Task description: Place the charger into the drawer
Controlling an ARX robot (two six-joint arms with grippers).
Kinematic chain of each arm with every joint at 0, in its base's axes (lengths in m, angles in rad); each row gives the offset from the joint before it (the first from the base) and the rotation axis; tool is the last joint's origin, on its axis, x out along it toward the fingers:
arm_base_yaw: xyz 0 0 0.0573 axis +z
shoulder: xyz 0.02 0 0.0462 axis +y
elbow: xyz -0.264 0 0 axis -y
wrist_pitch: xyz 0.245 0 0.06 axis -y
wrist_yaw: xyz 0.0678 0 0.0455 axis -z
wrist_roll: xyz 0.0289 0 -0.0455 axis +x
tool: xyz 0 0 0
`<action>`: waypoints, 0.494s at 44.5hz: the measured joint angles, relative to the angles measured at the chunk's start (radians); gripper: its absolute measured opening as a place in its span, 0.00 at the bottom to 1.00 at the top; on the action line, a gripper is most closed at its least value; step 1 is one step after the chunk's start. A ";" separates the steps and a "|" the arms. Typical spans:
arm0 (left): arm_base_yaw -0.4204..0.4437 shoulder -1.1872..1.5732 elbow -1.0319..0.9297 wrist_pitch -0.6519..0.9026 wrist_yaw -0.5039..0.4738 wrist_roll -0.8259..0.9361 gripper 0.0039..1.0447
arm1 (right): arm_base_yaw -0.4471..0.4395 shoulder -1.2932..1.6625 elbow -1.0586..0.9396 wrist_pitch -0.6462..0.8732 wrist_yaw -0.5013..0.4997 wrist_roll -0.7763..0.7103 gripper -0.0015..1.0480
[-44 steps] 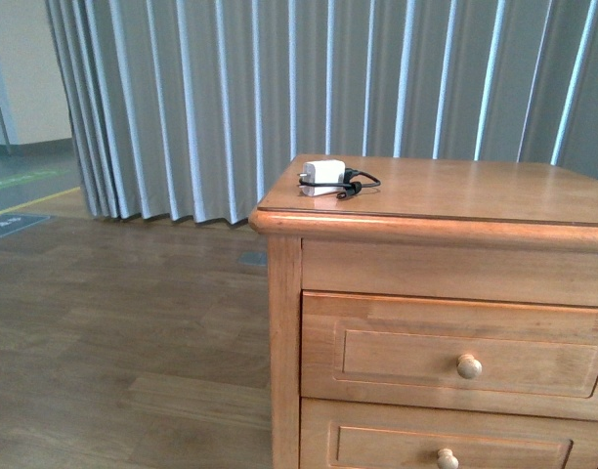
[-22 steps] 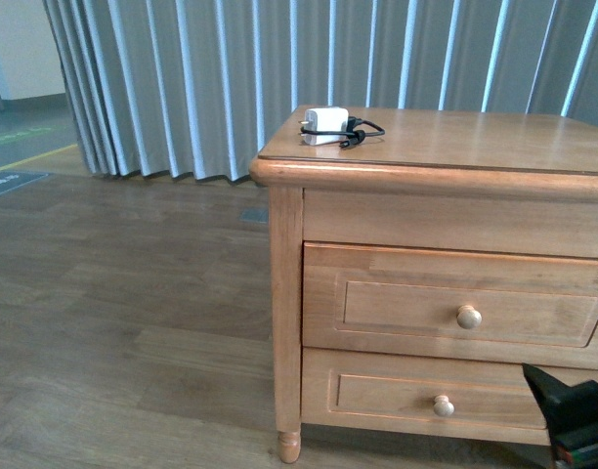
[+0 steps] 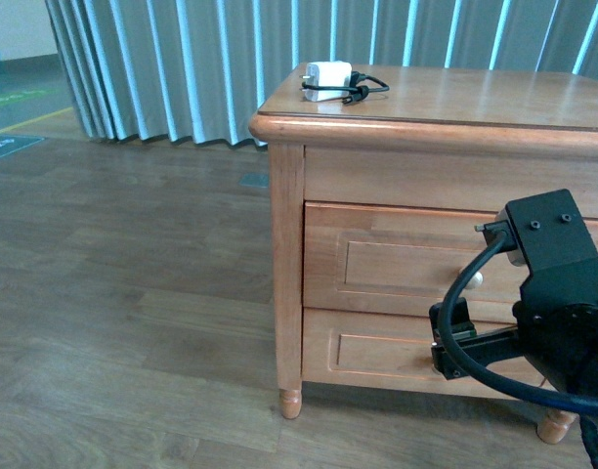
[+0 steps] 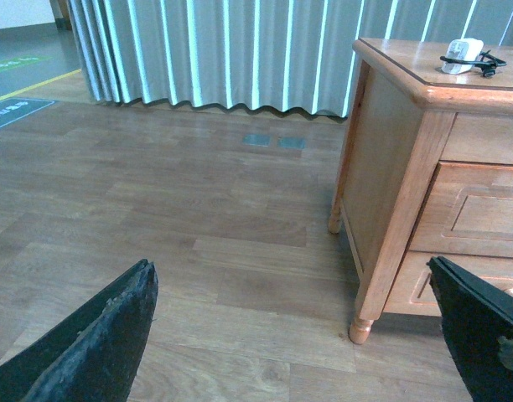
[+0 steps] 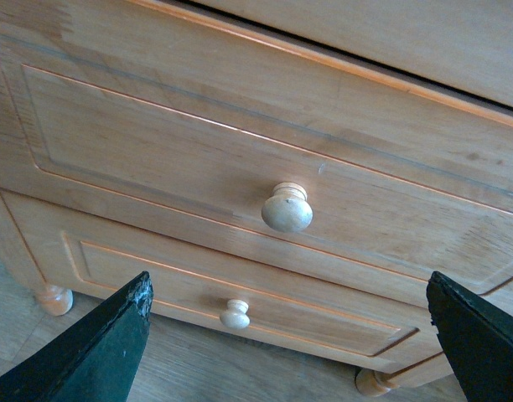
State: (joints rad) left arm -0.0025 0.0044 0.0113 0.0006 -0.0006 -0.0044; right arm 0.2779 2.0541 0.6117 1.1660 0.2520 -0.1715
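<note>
The white charger [image 3: 327,78] with its black cable lies on the near left corner of the honey-brown cabinet top [image 3: 475,103]. It also shows small in the left wrist view [image 4: 462,57]. The top drawer [image 3: 397,269] is shut. My right arm [image 3: 558,313] is in front of the drawers and partly hides the knob. In the right wrist view my right gripper [image 5: 288,283] is open and empty, facing the top drawer [image 5: 156,142], a little short of its pale round knob [image 5: 287,209]. My left gripper [image 4: 290,266] is open and empty above the floor, left of the cabinet.
The similar lower drawer [image 5: 156,280] with its small knob [image 5: 235,314] is shut below the top one. Grey curtains [image 3: 182,68] hang behind the cabinet. Wooden floor [image 3: 113,293] spreads to the left. The cabinet stands on short turned feet [image 3: 291,402].
The front view has shifted, showing more of the cabinet down to its feet. My right arm has come up into view in front of the drawers. The charger has not moved.
</note>
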 joint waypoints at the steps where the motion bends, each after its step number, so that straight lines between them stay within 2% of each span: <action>1: 0.000 0.000 0.000 0.000 0.000 0.000 0.94 | 0.000 0.014 0.013 0.001 0.002 0.000 0.92; 22: 0.000 0.000 0.000 0.000 0.000 0.000 0.94 | -0.023 0.215 0.230 0.010 0.050 0.001 0.92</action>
State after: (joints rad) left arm -0.0025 0.0044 0.0113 0.0006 -0.0002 -0.0044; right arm 0.2546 2.2688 0.8421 1.1755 0.3016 -0.1707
